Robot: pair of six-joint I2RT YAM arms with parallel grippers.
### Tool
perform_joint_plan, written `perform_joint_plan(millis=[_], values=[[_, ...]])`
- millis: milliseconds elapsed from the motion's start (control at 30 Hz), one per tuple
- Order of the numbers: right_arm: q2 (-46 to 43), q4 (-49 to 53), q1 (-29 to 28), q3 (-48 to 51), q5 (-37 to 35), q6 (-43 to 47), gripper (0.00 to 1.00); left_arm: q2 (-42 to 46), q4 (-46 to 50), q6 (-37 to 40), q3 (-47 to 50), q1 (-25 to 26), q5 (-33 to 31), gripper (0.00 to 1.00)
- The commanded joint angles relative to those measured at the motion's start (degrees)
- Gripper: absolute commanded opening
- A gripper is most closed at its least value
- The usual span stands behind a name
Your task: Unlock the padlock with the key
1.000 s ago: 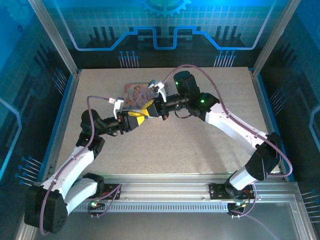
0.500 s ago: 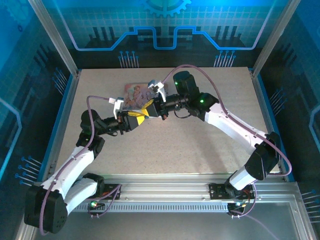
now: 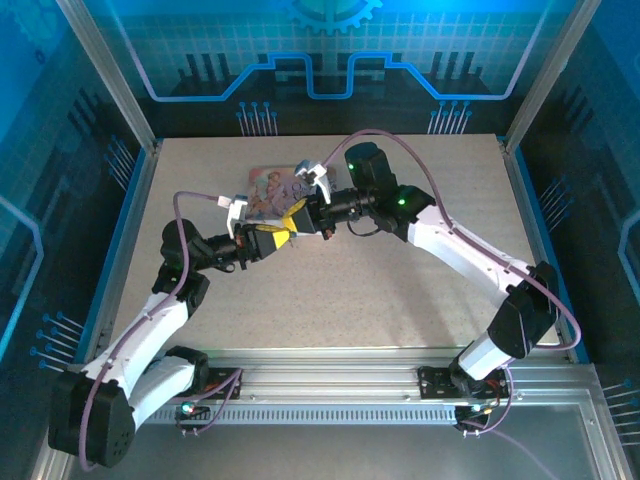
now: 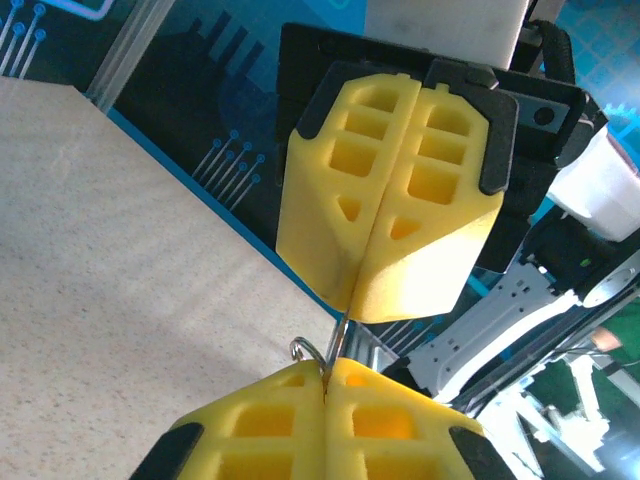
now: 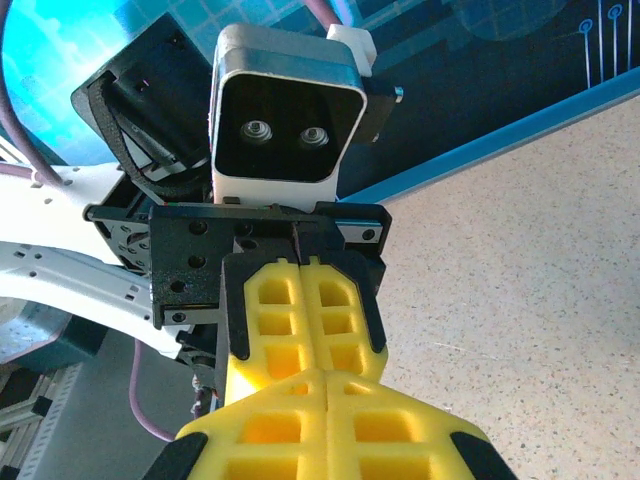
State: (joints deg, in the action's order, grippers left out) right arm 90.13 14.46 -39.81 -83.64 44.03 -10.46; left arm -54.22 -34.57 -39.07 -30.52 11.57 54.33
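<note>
My two grippers meet tip to tip above the table, just in front of the pink box [image 3: 268,190]. The key [image 4: 342,335] is a thin grey metal strip running from the seam of my left gripper [image 4: 325,368] up into the seam of my right gripper [image 4: 355,300]. Both pairs of yellow foam fingers are pressed shut on it. A small wire loop [image 4: 305,348] sticks out beside the left fingertips. No padlock is visible. From above, the left gripper [image 3: 284,236] and the right gripper [image 3: 299,215] touch. In the right wrist view, my right gripper [image 5: 327,385] faces the shut left gripper [image 5: 303,345].
The speckled beige table [image 3: 400,290] has blue side walls and an aluminium frame. The pink illustrated box lies flat at the back left, right behind the grippers. Both arms reach in from the near edge and cross the middle of the table.
My left gripper's jaws have closed onto the metal strip. Both arms have stayed almost in place, tip to tip.
</note>
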Motion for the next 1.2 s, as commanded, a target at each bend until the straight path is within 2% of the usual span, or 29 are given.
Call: perform_joint_plan(millis=[0, 100, 233, 333, 533, 667, 767, 900, 1033, 1167], values=[[1.04, -1.15, -0.74, 0.33, 1.61, -0.59, 0.00, 1.34, -0.37, 0.62, 0.63, 0.12, -0.77, 0.00], [1.21, -2.28, -0.48, 0.98, 1.07, -1.46, 0.06, 2.47, 2.34, 2.02, 0.89, 0.04, -1.70, 0.00], [0.85, -3.96, -0.10, 1.96, -0.96, -3.26, 0.42, 5.07, 11.47, 6.58, 0.90, -0.10, -5.14, 0.00], [0.35, -4.27, 0.16, 2.42, -4.72, -4.79, 0.54, 7.52, 20.80, 11.45, 0.66, -0.17, -9.13, 0.00], [0.42, -5.67, 1.28, 5.36, -16.46, -10.40, 0.56, 12.88, 40.42, 18.80, -0.39, -0.24, -21.76, 0.00], [2.46, -3.67, -0.31, 8.15, -34.14, -15.06, 0.52, 16.45, 52.61, 19.83, -1.03, -0.24, -32.90, 0.00], [6.19, -0.73, -2.61, 8.41, -47.78, -19.75, 0.50, 19.01, 55.82, 20.11, -0.21, -0.24, -37.20, 0.00], [14.59, 2.82, -6.21, 4.40, -60.20, -23.67, 0.49, 20.35, 56.04, 20.08, 1.14, -0.24, -39.11, 0.00], [23.55, 6.45, -9.23, -2.56, -66.95, -27.02, 0.48, 19.38, 55.36, 20.61, 1.57, -0.29, -38.77, 0.00], [28.13, 7.96, -10.28, -5.98, -72.37, -30.90, 0.47, 19.01, 54.95, 20.72, 1.60, -0.32, -38.02, 0.00]])
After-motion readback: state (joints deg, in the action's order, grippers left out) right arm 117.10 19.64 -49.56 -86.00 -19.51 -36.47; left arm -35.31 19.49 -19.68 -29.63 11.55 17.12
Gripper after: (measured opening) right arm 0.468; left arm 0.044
